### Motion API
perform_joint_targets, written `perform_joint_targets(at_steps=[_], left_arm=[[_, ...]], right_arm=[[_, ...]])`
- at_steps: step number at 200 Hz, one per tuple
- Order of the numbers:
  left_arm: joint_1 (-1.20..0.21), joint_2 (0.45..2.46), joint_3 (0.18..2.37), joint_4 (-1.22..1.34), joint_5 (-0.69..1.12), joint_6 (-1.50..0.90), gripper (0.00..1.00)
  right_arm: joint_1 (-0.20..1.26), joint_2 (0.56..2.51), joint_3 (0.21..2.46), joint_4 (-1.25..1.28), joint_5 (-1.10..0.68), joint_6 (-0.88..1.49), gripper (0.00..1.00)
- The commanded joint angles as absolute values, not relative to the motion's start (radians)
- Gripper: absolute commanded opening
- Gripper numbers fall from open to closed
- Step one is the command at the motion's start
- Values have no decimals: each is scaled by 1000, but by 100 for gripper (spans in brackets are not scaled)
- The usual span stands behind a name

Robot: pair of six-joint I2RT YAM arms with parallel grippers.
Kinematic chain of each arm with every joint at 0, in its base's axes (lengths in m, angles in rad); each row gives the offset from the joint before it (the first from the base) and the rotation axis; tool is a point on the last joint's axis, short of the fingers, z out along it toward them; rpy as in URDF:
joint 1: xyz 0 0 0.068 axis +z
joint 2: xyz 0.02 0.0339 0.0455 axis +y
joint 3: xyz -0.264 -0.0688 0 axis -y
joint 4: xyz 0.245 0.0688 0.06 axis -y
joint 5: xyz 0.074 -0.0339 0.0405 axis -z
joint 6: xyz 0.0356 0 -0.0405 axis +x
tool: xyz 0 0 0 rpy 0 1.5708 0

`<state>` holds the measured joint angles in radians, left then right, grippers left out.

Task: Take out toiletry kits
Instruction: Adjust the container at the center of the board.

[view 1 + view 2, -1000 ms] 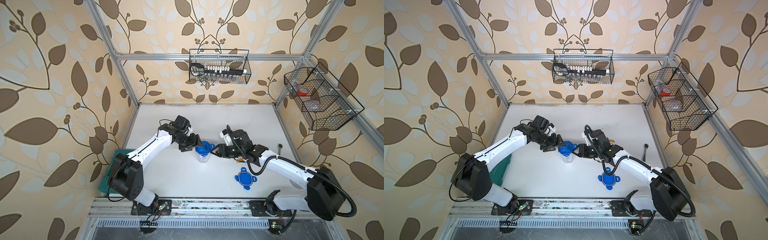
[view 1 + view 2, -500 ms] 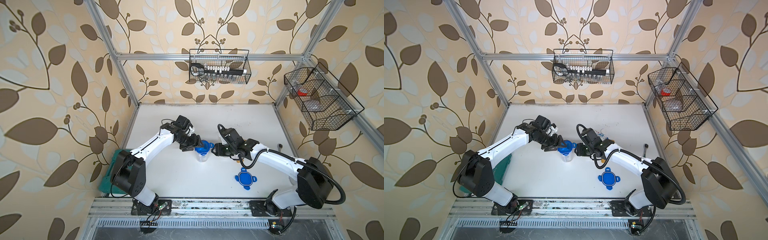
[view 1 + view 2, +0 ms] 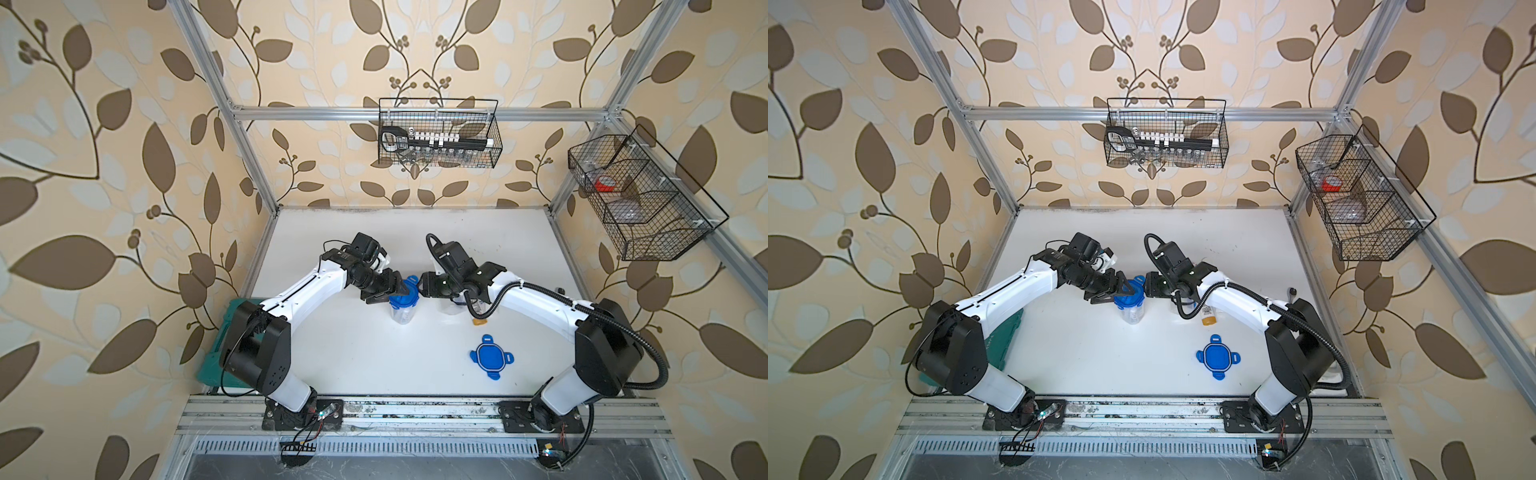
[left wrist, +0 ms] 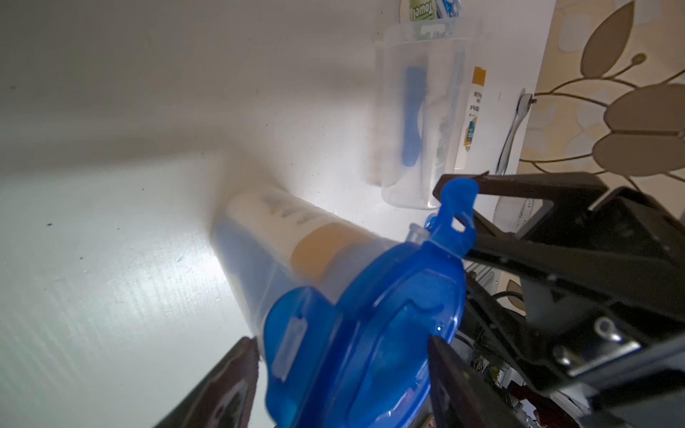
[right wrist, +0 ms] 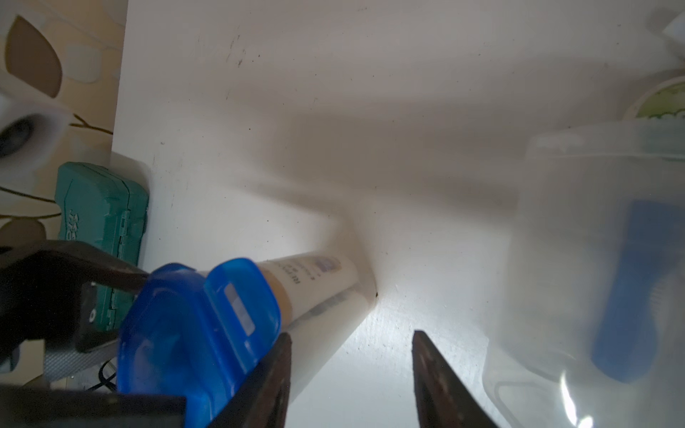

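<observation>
**STATUS: SECOND JAR NOT YET OPENED**

Progress, judged from the present layout: partly done. One jar unlidded, with at least one item out. One jar closed, with its kit inside. Remaining: release the tabs, lift off the lid, empty both jars.

Positions, all relative to the lidded jar (image 3: 402,311), left to right:

- Far left, at the edge of the surface (image 3: 374,365): green case (image 3: 216,332). Not part of the task.
- Immediately left and above: left tool (image 4: 341,355), jaws set wide and astride the blue lid (image 4: 370,333). Firm clamping on the lid cannot be told.
- Inside the jar: white bottle with an orange band (image 4: 296,229), fully enclosed, directly below the left tool.
- Immediately right: right tool (image 5: 350,341), jaws about half apart with bare surface and the side of the lidded jar showing between them. One finger tip at the raised lid tab (image 4: 457,192).
- Further right, under the right arm: open jar (image 4: 419,111), with a blue toothbrush (image 4: 409,122) inside.
- Just beyond the open jar: orange-capped bottle (image 3: 1207,318), lying on the surface.
- Right and toward the front: loose lid (image 3: 491,356), flat on the surface, well apart.
</observation>
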<state>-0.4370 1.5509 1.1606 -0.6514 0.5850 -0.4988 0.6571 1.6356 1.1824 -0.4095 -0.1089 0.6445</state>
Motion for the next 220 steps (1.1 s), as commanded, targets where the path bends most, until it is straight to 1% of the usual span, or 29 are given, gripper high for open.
perform_joint_targets(at_steps=[1, 56, 148, 199, 220], left_arm=[[-439, 1537, 1140, -673, 601, -516, 72], [-439, 1539, 1153, -676, 594, -530, 72], [-439, 1493, 1219, -733, 531, -540, 77], [-434, 1475, 1267, -780, 458, -526, 78], [-420, 1477, 1264, -782, 455, -521, 79]], right_arm=[[658, 1689, 1252, -402, -184, 620, 51], [658, 1746, 1311, -402, -214, 617, 51], [657, 1800, 1430, -557, -71, 587, 51], [657, 1806, 1441, -511, -148, 577, 51], [656, 1819, 1456, -504, -172, 574, 51]])
